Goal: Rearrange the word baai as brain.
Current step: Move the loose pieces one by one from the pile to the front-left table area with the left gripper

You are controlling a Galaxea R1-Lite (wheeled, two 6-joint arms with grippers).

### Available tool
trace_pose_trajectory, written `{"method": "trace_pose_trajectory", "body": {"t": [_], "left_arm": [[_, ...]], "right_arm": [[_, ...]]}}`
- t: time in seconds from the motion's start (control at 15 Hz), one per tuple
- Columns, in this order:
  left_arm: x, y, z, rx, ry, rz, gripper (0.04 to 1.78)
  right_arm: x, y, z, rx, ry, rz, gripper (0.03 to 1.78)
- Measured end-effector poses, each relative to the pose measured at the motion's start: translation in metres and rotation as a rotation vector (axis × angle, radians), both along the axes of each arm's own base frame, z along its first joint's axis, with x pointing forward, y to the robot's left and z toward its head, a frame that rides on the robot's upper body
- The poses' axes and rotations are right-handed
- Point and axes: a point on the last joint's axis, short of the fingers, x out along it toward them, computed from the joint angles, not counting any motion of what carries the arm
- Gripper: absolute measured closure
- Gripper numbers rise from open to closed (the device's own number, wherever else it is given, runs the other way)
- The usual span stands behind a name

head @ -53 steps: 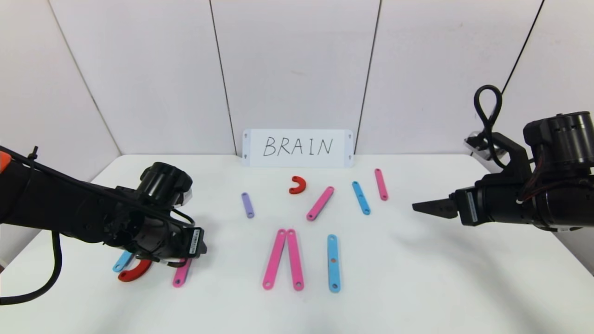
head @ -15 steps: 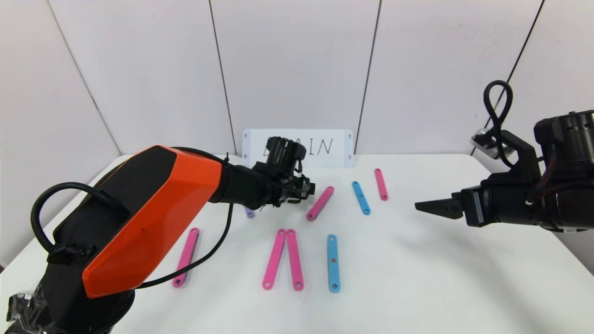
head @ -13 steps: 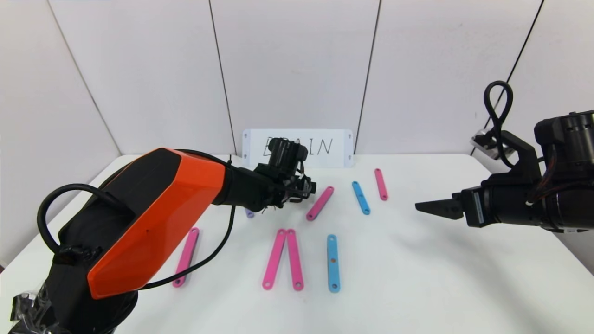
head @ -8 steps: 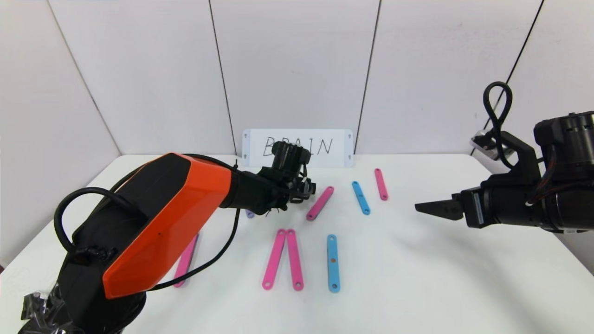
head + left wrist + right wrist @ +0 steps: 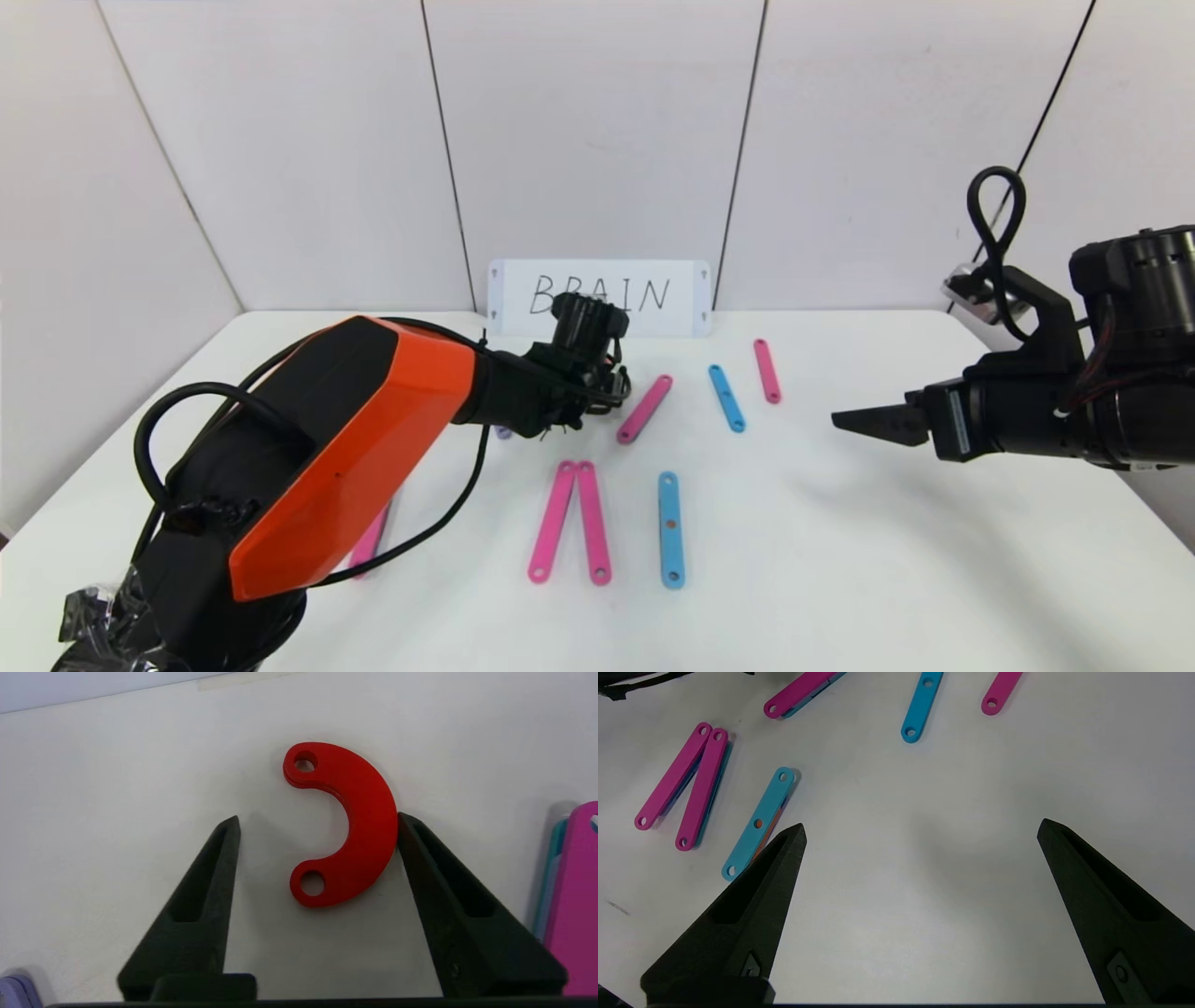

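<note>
Straddling the red half-ring piece [image 5: 348,823], the left end effector [image 5: 317,826] is spread open low over the white bench [image 5: 840,560], and the coming move turns on how that piece sits in the gap: it lies off-centre, its curved back touching or all but touching one finger, while the other finger [image 5: 201,896] stands well clear of its two holed ends. The line through those two holes runs roughly along the fingers, so closing would pinch the piece across its short width; judged from this, the free finger would do nearly all the travelling, and the piece might slide or turn as it arrives. The left arm is plainly the nearer one; the right end effector [image 5: 854,422] hangs open and idle over bare bench far to the right. The left wrist view alone shows the half-ring, since in the head view the left wrist hides it, just in front of the white card lettered BRAIN [image 5: 653,297]. The head view in turn gives the layout: a slanted pink strip [image 5: 644,409] just right of the left end effector, a blue strip [image 5: 725,399] and a short pink strip [image 5: 766,371] beyond, and two long pink strips [image 5: 569,523] beside a long blue strip [image 5: 670,529] nearer the robot.
</note>
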Motion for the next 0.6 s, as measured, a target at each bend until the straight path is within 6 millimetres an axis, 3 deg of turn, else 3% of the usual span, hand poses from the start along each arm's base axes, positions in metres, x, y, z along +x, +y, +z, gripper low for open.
{"method": "trace_pose_trajectory", "body": {"t": [0.13,0.27,0.6], "left_arm": [[-0.0008,-0.0016,-0.0011,0.002,0.001,-0.005,1.19],[-0.0005,-0.0015,-0.0014,0.001,0.000,-0.005,1.45],[-0.0007,-0.0019,-0.0024,0.003,0.003,-0.005,1.54]], "right_arm": [[-0.0006,0.0008,-0.0008,-0.001,0.003,0.004,0.07],[-0.0015,0.0012,-0.0002,-0.001,0.000,0.006,0.07],[-0.0034,0.0017,0.0013,-0.001,-0.005,0.008,0.07]]}}
